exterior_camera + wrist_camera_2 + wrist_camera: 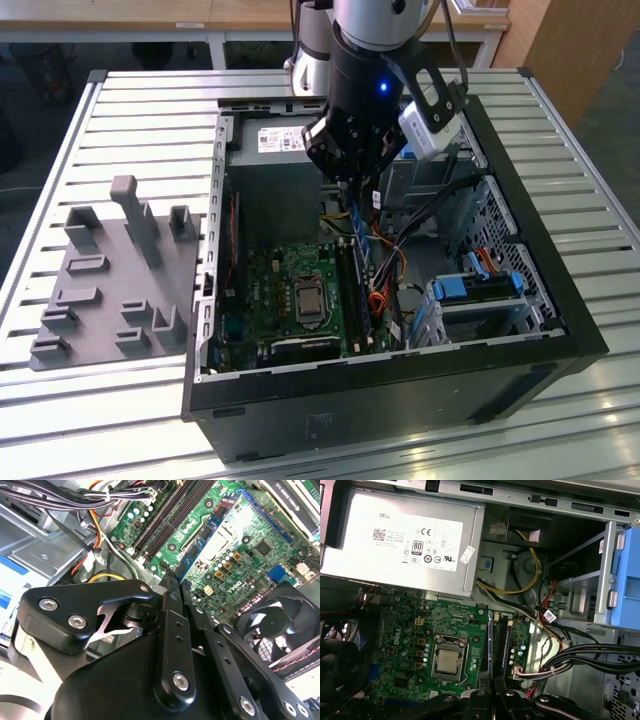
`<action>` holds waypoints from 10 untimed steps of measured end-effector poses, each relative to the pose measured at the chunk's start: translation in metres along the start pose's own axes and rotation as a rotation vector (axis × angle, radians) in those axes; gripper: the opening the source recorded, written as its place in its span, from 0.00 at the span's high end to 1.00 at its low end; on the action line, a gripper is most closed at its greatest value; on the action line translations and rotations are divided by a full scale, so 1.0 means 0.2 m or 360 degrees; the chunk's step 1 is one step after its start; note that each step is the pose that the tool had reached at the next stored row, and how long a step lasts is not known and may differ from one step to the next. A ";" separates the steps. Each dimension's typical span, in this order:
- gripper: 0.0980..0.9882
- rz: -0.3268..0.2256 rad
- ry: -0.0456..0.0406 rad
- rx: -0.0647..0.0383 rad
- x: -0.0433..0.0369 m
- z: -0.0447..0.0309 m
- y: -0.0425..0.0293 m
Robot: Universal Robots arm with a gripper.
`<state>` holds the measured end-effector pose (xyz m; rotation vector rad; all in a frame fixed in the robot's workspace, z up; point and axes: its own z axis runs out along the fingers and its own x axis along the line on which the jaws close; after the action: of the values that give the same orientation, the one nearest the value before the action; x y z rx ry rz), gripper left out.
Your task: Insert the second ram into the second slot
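We find the black hand (pixel 493 687) nearly closed, pinching the thin, flat blue circuit-board ram stick (pixel 212 527) over the green motherboard (pixel 410 630).

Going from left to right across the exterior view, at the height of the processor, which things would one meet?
Grey peg tray → left wall of the computer case → processor socket → blue drive clip.

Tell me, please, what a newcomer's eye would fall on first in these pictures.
First, the open black computer case lying on the slatted table, with its green motherboard exposed. Next, the arm's tool hanging over the board near the memory slots, where a thin blue stick runs in line with them. A grey holder tray lies at the exterior view's left.
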<state>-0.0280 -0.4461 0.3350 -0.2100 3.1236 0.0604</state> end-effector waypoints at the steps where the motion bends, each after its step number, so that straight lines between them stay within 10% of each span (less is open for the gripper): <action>1: 0.96 0.0000 0.0000 0.0000 0.000 0.001 0.000; 10: 0.96 0.0002 0.0000 0.0000 0.000 0.010 0.000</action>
<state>-0.0280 -0.4461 0.3329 -0.2083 3.1237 0.0604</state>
